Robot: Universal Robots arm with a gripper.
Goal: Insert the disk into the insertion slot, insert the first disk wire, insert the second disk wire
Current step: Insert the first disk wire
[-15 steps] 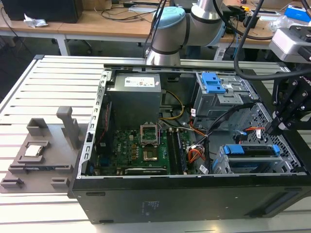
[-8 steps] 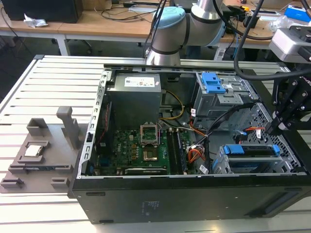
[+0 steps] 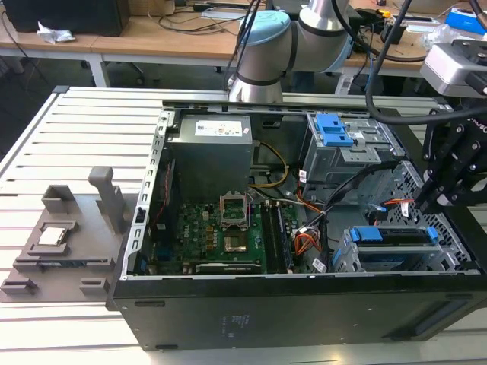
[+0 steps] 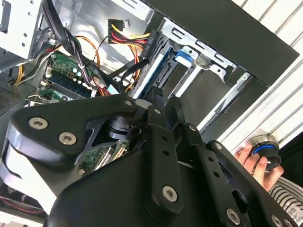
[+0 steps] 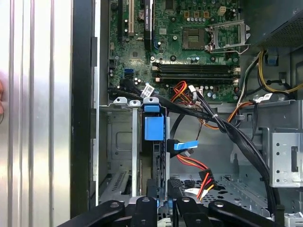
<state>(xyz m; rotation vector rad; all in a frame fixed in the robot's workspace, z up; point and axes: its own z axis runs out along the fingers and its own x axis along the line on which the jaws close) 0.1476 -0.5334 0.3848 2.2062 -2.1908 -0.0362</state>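
No legible text is found; print on the white label of the power supply cannot be made out.

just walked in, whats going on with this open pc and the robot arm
A robot arm is working inside an open computer case on a slatted table. The disk, in its blue carrier, sits in the insertion slot, the low silver cage. The gripper hangs just above that cage, near a blue-tipped cable and a red-and-yellow wire bundle. Whether either wire is plugged in can't be made out.
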